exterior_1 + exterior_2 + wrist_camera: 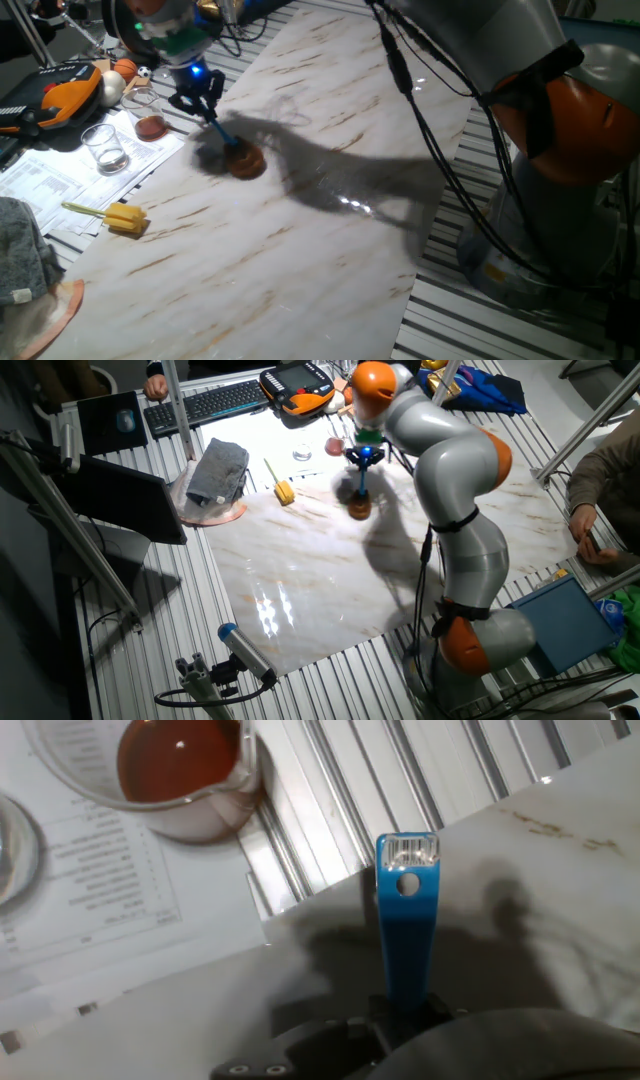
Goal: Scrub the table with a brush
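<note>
The hand (205, 100) is closed tight on the blue handle of the brush (236, 152). The brush's round brown head sits just below the hand, pressed on the marble desk (330, 120). Scrubbing looks started near this edge. Most of the desk, far from the hand, looks left to scrub.

the brush (405, 935) handle is standing blue above the table (560, 870); a glass of reddish-brown liquid (180, 765) is sitting far left on printed paper (100, 910).
</note>
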{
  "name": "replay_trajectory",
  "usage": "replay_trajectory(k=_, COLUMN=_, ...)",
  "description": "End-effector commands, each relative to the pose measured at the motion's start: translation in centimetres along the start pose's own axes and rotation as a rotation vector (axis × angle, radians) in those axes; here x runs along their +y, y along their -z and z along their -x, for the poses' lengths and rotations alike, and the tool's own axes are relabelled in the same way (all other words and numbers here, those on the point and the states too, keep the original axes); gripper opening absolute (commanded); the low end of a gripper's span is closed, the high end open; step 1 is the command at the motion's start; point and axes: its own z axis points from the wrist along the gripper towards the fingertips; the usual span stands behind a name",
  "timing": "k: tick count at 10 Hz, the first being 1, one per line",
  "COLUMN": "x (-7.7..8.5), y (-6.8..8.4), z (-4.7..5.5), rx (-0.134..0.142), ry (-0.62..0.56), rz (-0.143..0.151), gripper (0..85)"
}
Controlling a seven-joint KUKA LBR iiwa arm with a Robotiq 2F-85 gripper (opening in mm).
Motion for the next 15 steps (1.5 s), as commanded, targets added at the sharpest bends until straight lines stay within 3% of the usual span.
replay_trajectory(k=1, x=0.5, y=0.1, z=-0.6, rx=0.004, ry=-0.024, rz=0.000, gripper=0.0)
replay_trajectory(k=3, x=0.9, y=0.1, z=-2.4, rx=-0.005, ry=-0.020, rz=-0.011, gripper=0.0)
replay_trajectory(k=4, x=0.3, y=-0.2, z=-3.4, rx=-0.010, ry=0.020, rz=-0.015, gripper=0.0)
replay_trajectory(k=5, x=-0.8, y=-0.3, z=-3.5, rx=-0.004, ry=0.062, rz=-0.001, gripper=0.0)
replay_trajectory(k=7, x=-3.5, y=-0.6, z=-2.3, rx=0.006, ry=0.147, rz=0.041, gripper=0.0)
replay_trajectory(k=8, x=-4.6, y=-1.0, z=-1.7, rx=-0.012, ry=0.188, rz=0.044, gripper=0.0)
replay_trajectory(k=9, x=-5.1, y=-1.2, z=-1.2, rx=-0.006, ry=0.206, rz=0.058, gripper=0.0)
replay_trajectory(k=13, x=-5.6, y=-0.6, z=0.5, rx=0.018, ry=0.295, rz=0.053, gripper=0.0)
replay_trajectory(k=15, x=-5.5, y=-0.8, z=0.9, rx=0.002, ry=0.278, rz=0.053, gripper=0.0)
